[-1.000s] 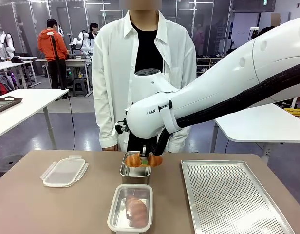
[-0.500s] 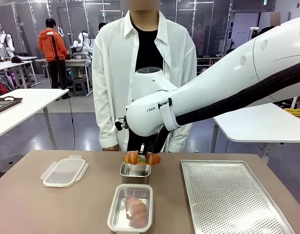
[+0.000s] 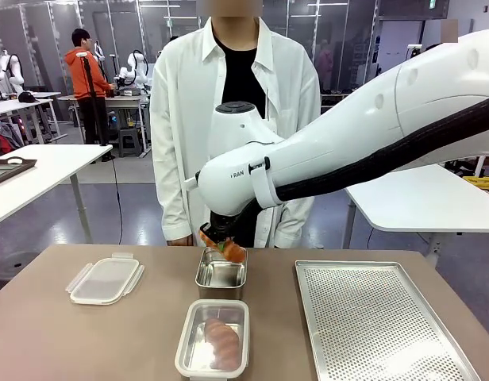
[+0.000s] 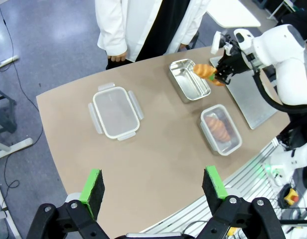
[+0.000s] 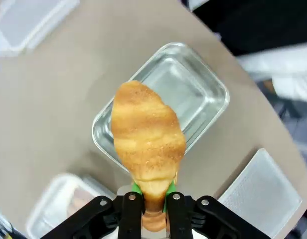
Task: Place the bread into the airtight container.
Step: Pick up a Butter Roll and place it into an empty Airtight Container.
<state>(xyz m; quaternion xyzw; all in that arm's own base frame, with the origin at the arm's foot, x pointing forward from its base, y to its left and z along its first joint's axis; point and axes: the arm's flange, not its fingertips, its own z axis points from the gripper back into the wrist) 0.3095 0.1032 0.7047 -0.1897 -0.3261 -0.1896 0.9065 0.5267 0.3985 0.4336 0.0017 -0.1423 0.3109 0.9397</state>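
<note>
Now, nearest us our left gripper (image 4: 152, 187) hangs with jaws apart, empty. Mid-counter (image 3: 86, 333) sits a container (image 3: 213, 340) holding one bread. Beyond, our right gripper (image 3: 221, 244) is clamped on the bread (image 5: 147, 134) above the steel tin (image 3: 221, 275). The pinch is at one tip only; it could swing or slip out.

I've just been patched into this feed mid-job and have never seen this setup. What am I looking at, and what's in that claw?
Two white robot arms share a brown table with a person in a white shirt. One picture looks across the table; two come from cameras on the wrists. The right pincer is shut on a croissant, above an empty metal tin. Nearer sits a clear container with another croissant inside, its lid lying apart, and a perforated tray. The left pincer hangs open, high up.
</note>
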